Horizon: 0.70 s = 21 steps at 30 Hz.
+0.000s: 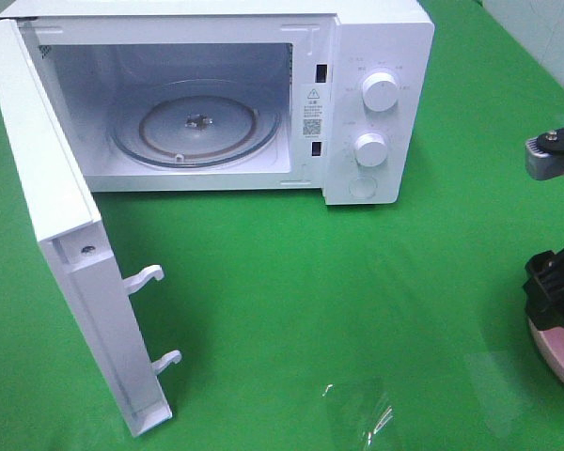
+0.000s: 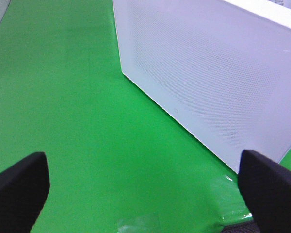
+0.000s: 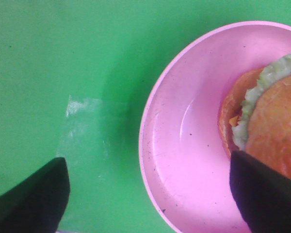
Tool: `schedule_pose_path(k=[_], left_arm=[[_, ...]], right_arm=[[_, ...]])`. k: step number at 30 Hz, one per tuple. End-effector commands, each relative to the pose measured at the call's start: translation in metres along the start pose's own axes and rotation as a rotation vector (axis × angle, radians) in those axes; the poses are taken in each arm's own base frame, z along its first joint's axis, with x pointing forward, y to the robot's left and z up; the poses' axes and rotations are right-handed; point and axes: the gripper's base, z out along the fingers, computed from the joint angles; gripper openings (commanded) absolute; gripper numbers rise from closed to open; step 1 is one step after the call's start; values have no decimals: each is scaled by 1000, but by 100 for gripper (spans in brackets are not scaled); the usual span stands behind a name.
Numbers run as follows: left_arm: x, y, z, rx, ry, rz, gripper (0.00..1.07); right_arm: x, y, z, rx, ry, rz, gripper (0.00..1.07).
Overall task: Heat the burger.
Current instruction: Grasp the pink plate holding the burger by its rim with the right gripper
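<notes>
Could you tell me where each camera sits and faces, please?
Exterior high: high up, looking down on the white microwave oven; right arm at edge.
Left wrist: behind open left gripper, facing the oven's white door.
Right wrist: above open right gripper, facing golden-brown burger on round pink plate.
Shared: door, plate also in exterior.

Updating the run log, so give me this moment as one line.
microwave: door open | burger: on pink plate, not yet inside | right hand: open over plate | left hand: open, by door
</notes>
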Motion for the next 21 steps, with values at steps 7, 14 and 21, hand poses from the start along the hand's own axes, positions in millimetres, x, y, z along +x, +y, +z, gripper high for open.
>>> schedule_pose_path(k=[7,14,21], left_arm=[[0,0,-2,-4,-29,0,98],[0,0,-2,-4,-29,0,98],[0,0,-2,-4,-29,0,98]], right_arm=[[7,4,25,-10,53,30,83],[5,4,55,-15,120,85,81],[5,-5,79,-15,158,127,80]])
